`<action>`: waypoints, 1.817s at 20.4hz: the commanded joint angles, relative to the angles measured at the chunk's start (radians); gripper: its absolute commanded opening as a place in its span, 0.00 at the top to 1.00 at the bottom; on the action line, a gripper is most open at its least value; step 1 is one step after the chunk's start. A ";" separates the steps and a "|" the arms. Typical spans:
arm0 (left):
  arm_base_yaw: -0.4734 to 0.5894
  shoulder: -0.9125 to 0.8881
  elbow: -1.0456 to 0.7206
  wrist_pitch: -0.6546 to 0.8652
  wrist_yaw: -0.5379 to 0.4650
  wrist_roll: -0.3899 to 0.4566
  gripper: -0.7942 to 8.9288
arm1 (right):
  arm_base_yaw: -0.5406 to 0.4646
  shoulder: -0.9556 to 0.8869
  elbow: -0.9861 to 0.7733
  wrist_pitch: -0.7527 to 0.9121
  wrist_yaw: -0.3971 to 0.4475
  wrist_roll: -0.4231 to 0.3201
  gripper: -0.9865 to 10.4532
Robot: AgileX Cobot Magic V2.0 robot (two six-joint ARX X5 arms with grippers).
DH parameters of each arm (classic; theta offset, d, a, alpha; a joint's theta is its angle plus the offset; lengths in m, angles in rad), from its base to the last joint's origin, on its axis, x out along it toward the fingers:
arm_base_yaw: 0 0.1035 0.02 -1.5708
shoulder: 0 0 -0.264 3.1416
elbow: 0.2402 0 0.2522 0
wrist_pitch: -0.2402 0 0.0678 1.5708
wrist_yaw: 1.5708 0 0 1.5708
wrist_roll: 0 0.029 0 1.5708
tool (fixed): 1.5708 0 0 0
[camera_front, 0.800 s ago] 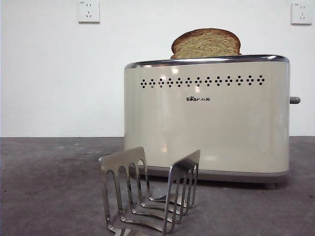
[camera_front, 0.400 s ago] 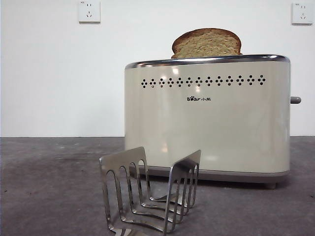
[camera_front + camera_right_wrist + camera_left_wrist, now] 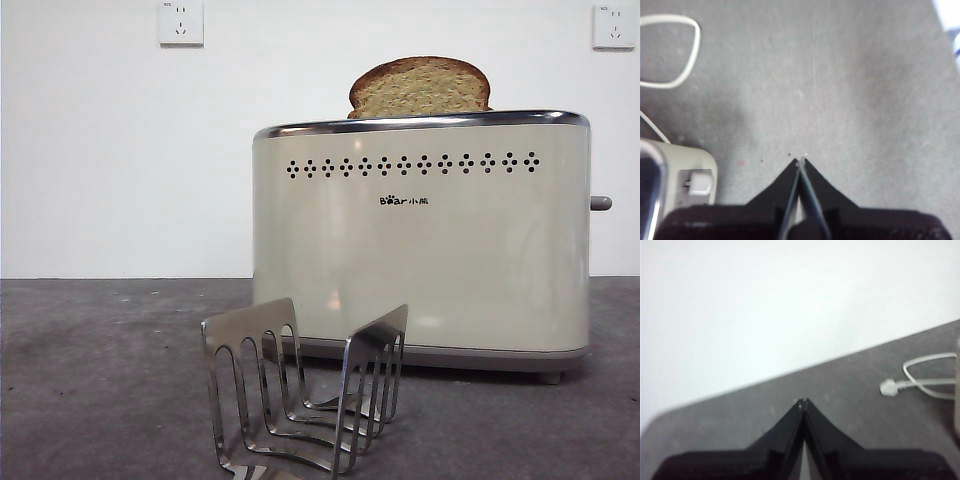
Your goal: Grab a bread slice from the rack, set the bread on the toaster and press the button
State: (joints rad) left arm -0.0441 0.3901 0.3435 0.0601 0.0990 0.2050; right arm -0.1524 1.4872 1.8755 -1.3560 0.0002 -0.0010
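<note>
The slice of bread (image 3: 419,88) stands in the top slot of the cream toaster (image 3: 420,240), its rounded brown top sticking out. The steel rack (image 3: 305,395) stands empty in front of the toaster. The grey button (image 3: 599,203) sticks out of the toaster's right end; it also shows in the right wrist view (image 3: 700,183) on the toaster's end (image 3: 677,175). My right gripper (image 3: 801,162) is shut and empty, above the table beside that end. My left gripper (image 3: 803,402) is shut and empty, over bare table. Neither gripper shows in the front view.
Two white wall sockets (image 3: 181,22) (image 3: 612,26) sit high on the wall. The toaster's white cord and plug (image 3: 888,388) lie on the grey table behind it; a cord loop (image 3: 670,50) shows in the right wrist view.
</note>
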 commanded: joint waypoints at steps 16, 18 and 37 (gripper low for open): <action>0.062 -0.386 -0.336 -0.194 -0.172 -0.268 0.92 | 0.001 0.166 -0.002 0.386 0.001 -0.007 0.91; 0.063 -0.386 -0.336 -0.230 -0.178 -0.291 0.92 | 0.001 0.166 -0.002 0.393 0.001 -0.007 0.91; 0.067 -0.371 -0.335 -0.221 -0.170 -0.283 0.92 | 0.001 0.167 -0.002 0.392 0.001 -0.007 0.91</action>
State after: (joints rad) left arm 0.0196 0.0193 0.0185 -0.1703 -0.0719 -0.0723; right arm -0.1524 1.6463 1.8755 -0.9699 0.0002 -0.0010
